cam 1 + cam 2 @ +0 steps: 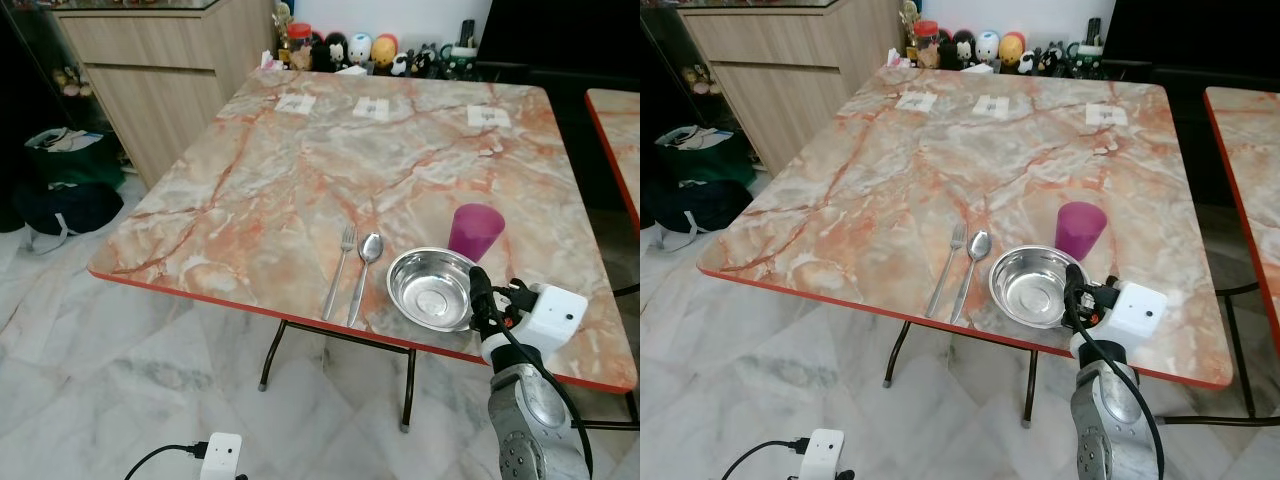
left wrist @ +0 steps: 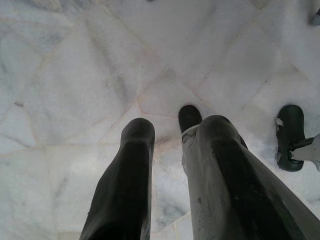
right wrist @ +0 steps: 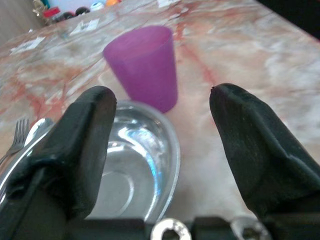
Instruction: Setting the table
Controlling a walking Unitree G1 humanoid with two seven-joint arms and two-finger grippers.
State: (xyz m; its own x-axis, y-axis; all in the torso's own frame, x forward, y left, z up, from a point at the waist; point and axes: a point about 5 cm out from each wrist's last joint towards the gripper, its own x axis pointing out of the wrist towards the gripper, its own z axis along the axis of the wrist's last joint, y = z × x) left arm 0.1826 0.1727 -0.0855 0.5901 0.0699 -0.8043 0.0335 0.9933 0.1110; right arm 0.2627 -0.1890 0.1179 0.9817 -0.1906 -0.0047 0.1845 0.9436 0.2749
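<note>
A steel bowl (image 1: 432, 290) sits near the front edge of the marble-patterned table (image 1: 300, 180). A purple cup (image 1: 475, 230) stands upright just behind the bowl. Left of the bowl a fork (image 1: 340, 272) and a spoon (image 1: 365, 270) lie side by side. My right gripper (image 1: 497, 295) is open at the table's front edge, by the bowl's right rim. In the right wrist view its fingers (image 3: 85, 145) spread wide, with the bowl (image 3: 135, 170) and the cup (image 3: 145, 60) ahead of them. My left gripper (image 2: 175, 127) hangs low over the floor, open by a narrow gap and holding nothing.
A wooden cabinet (image 1: 150, 70) stands at the back left, with bags (image 1: 65, 190) on the floor beside it. Figurines (image 1: 360, 50) line the table's far edge, near several small paper cards (image 1: 370, 108). A second table (image 1: 615, 130) stands to the right. The floor is white marble tile (image 1: 150, 380).
</note>
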